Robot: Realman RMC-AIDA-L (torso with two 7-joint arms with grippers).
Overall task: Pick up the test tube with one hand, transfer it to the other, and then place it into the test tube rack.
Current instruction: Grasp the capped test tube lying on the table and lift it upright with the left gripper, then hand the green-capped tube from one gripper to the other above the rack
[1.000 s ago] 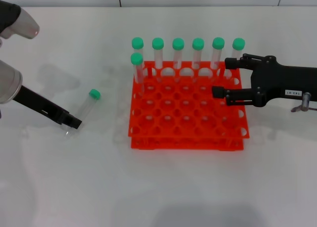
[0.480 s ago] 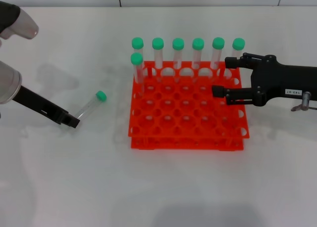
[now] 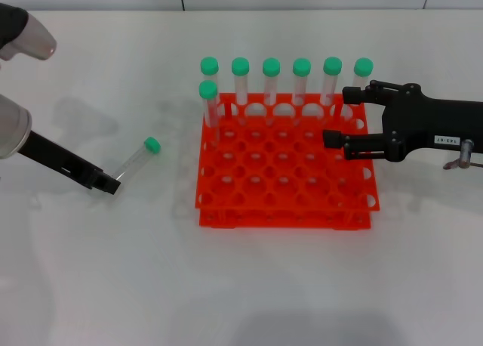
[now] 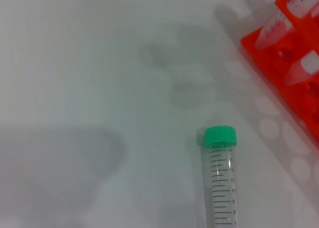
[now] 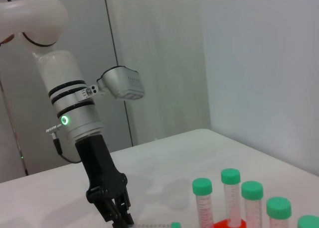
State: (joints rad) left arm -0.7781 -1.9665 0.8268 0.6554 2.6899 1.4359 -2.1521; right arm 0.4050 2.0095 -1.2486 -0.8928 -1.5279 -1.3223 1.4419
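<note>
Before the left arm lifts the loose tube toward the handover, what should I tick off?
1. Left gripper shut on the test tube's bottom end: ok.
2. Green cap seated on the tube: ok.
3. Tube raised off the table: not yet.
4. Right gripper open, hovering over the test tube rack: ok.
5. Empty rack holes available: ok; seven tubes fill only the far row and one hole in front of the left corner.

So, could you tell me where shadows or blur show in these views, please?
Head view: soft shadow crosses the table at the near edge. Left wrist view: the test tube reads sharp, the test tube rack is blurred. Right wrist view: the left tool looks crisp.
</note>
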